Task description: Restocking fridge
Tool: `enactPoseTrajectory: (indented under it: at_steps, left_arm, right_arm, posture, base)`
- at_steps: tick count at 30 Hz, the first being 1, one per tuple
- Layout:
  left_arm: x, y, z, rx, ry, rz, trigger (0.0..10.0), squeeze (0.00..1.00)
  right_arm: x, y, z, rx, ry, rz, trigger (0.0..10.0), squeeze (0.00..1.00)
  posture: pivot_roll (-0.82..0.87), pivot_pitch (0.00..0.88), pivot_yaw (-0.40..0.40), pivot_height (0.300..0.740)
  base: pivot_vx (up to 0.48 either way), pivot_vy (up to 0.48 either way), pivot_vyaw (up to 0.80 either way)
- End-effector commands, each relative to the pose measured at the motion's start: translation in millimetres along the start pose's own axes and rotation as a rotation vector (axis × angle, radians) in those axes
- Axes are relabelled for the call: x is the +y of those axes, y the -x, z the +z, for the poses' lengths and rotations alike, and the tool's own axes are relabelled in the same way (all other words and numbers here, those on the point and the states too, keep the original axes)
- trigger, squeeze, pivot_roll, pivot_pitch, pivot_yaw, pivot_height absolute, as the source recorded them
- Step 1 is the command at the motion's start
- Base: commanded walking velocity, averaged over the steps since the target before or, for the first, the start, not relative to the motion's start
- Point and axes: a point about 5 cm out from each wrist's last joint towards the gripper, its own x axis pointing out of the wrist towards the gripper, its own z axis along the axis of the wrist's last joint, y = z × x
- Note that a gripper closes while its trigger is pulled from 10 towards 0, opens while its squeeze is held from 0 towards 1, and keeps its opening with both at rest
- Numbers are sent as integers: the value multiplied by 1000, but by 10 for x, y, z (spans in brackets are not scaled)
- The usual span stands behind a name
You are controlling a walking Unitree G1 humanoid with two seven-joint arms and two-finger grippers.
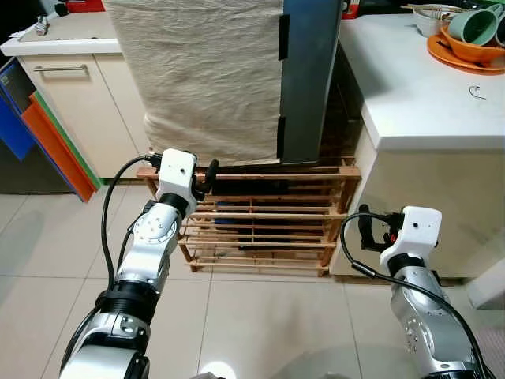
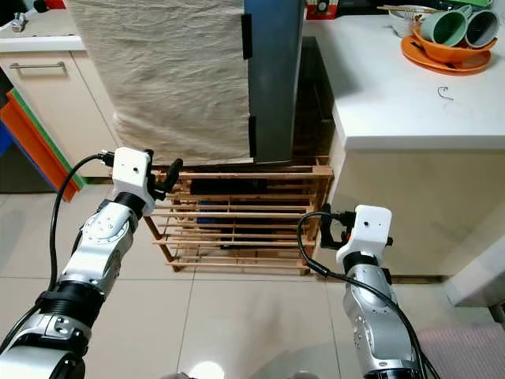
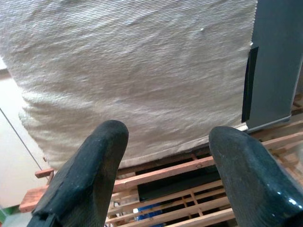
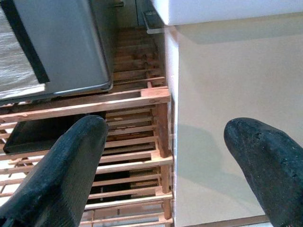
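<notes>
The fridge stands straight ahead, a tall grey body draped at the front with a beige cloth. It rests on a low wooden slatted rack. My left gripper is raised near the cloth's lower left corner, just above the rack's top rail; its fingers stand wide apart and hold nothing. My right gripper hovers lower, by the rack's right end and the counter's side wall, open and empty, with its fingers well apart.
A white counter juts out on the right, carrying an orange tray of cups and bowls. On the left are a cream cabinet and coloured boards leaning beside it. Pale tiled floor lies before the rack.
</notes>
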Motion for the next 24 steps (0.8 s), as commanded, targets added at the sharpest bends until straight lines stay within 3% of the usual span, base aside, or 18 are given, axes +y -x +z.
enactPoseTrajectory:
  at_steps: [1,3,9,12,18,24]
  left_arm:
    - [77,-28,49,-1,16,12,10000,0]
    - [64,-40,58,3,23,2,10000,0]
    - [101,-11,5,69,261,30,10000,0]
    - [134,21,-42,88,257,41,10000,0]
    - [231,12,-45,99,132,59,10000,0]
    - [258,12,1,85,105,44,10000,0]
  right_arm:
    - [56,-6,-11,-3,-4,16,10000,0]
    - [55,-8,-19,-5,-7,13,10000,0]
    - [48,-11,-4,-46,-33,-16,10000,0]
    - [48,-4,4,-57,-42,-19,10000,0]
    - [-14,81,-77,-45,-41,-40,10000,0]
    - [-17,115,-110,-44,-41,-44,10000,0]
  posture:
    - [-144,0,78,740]
    - [-144,0,80,740]
    - [-141,0,80,740]
    - [-136,0,77,740]
    - [-133,0,78,740]
    - [-136,0,81,740]
  base:
    - [0,480,-800]
    - [0,480,-800]
    - [0,480,-800]
    - [0,480,-800]
    - [0,480,-800]
    - [0,480,-800]
